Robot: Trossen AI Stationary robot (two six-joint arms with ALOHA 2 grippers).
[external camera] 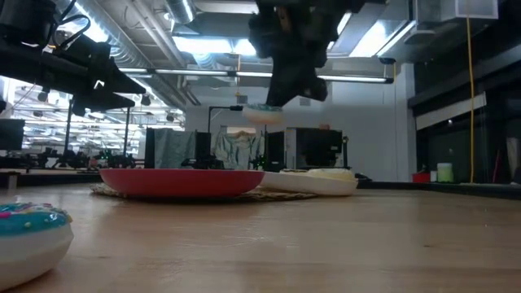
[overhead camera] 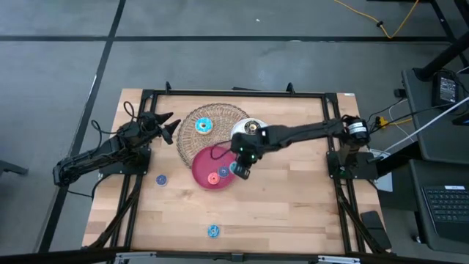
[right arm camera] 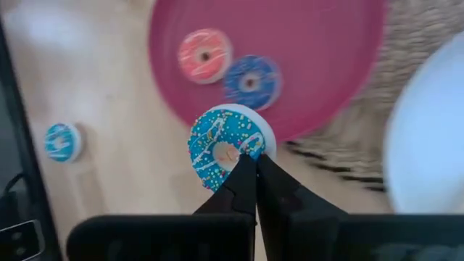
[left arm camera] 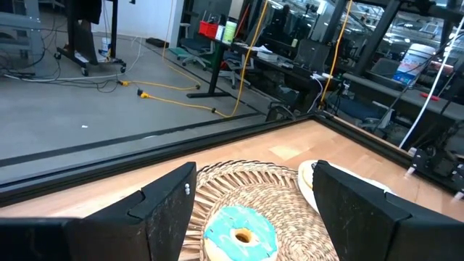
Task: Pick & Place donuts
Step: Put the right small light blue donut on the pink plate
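My right gripper [right arm camera: 251,158] hangs over the near right rim of the red plate [overhead camera: 201,163], shut on a blue sprinkled donut [right arm camera: 221,141] with a white underside. A pink donut [right arm camera: 205,55] and a blue donut [right arm camera: 251,82] lie flat on the plate. A cyan donut [left arm camera: 239,233] lies on the wicker mat [overhead camera: 218,116]. My left gripper [left arm camera: 254,210] is open, level, just left of the mat, its fingers pointing at that donut. A small blue donut [overhead camera: 160,179] and a cyan one [overhead camera: 213,232] lie on the table. My right gripper pinches the sprinkled donut by one side of its ring [right arm camera: 254,145], the two fingers [right arm camera: 243,181] closed together there. They come from above, pointing down. The donut is lifted clear and tilted, hanging below the fingers [external camera: 262,110] over the plate's rim.
A white plate [overhead camera: 253,126] sits on the mat's right side, partly under the right arm. The black frame [overhead camera: 234,93] runs along the table's far edge and sides. Bare wood lies near the front right [overhead camera: 293,213].
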